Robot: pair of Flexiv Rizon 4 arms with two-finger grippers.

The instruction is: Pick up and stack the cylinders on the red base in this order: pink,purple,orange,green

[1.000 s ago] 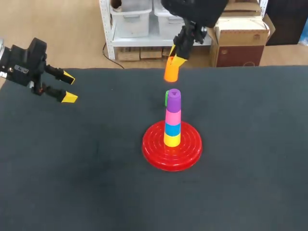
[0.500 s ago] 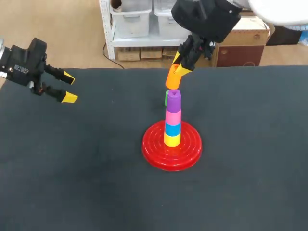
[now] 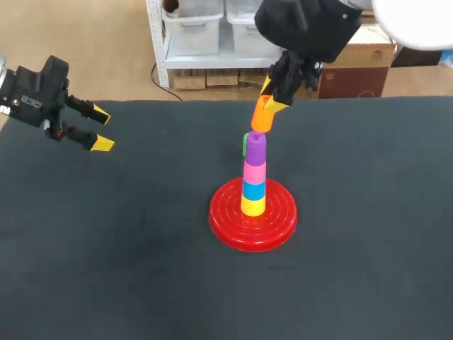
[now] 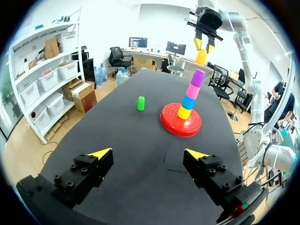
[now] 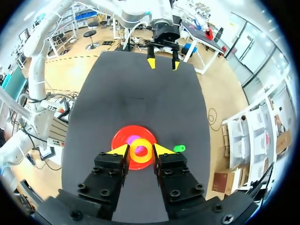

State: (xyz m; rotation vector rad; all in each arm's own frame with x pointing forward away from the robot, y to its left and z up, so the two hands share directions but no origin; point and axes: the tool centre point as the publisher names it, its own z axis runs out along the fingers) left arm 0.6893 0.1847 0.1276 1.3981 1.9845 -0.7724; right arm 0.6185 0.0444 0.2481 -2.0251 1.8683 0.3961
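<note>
Dark table carried the red base near its middle, its stack topped by the purple cylinder. The right gripper pinched the orange cylinder, tilted, just above that top and slightly to its right. Levelling it and centring it over the purple one before lowering looked wise. The green cylinder stood just beyond the stack. The left gripper hung spread at the far left.

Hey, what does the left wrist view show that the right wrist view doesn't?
Left wrist only: the stack side-on, yellow, blue, pink, purple upward, with the orange cylinder above it. Right wrist only: a look down through the hollow orange cylinder onto the stack's top. Both: the red base, the green cylinder, the right end effector shut on the orange cylinder, the left end effector open.
</note>
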